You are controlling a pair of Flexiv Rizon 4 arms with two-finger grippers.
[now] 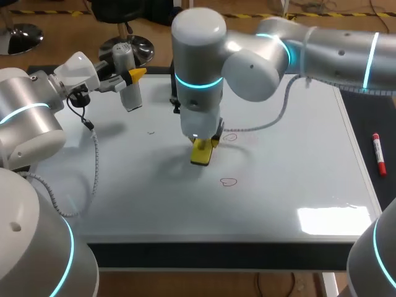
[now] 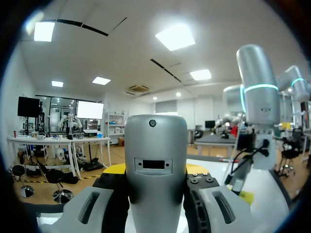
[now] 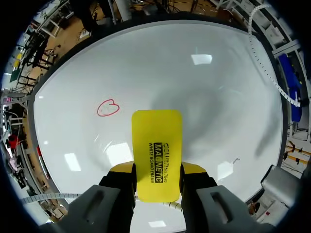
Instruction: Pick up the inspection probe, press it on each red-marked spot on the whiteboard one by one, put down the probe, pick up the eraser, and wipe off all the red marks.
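My left gripper is raised over the whiteboard's far left, shut on the grey inspection probe; in the left wrist view the probe fills the space between the fingers. My right gripper reaches to the board's middle, shut on the yellow eraser, which points down at the board. One red mark lies just right of the eraser, another nearer the front. In the right wrist view the eraser sits between the fingers, with a red mark beside it.
A red marker lies on the dark table strip right of the whiteboard. A faint small mark shows on the board left of the eraser. The right arm's cable hangs over the board's far part.
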